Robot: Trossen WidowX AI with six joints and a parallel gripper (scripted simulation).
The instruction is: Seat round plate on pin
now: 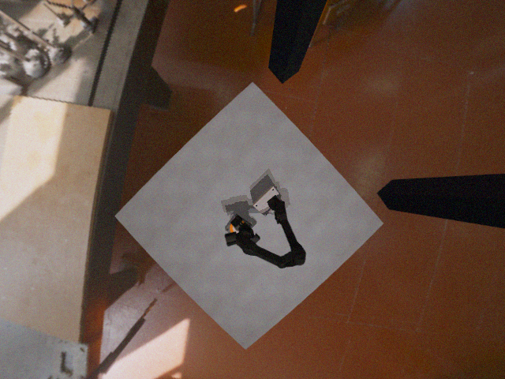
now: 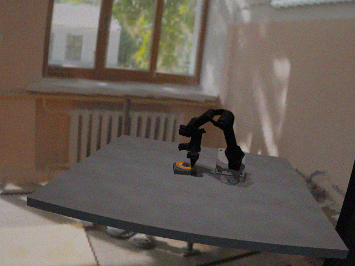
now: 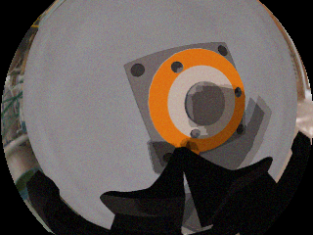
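Wrist view | jaws fully closed, empty — tips hide plate (image 3: 196, 100) near rim | tab not discernible

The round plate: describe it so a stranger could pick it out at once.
On the grey table, beside the arm's mount, sits a small square grey base. The round plate lies on it, under the shut end effector: the only orange ring there, with small dark holes.

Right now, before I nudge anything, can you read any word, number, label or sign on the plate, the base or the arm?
None: no readable text in any view.
Orange plate: plain, only holes.
Grey base: unmarked, corner holes only.
Arm and shut hand: plain black, no lettering.
White mounting block at the arm's foot: a few small dots, no characters.
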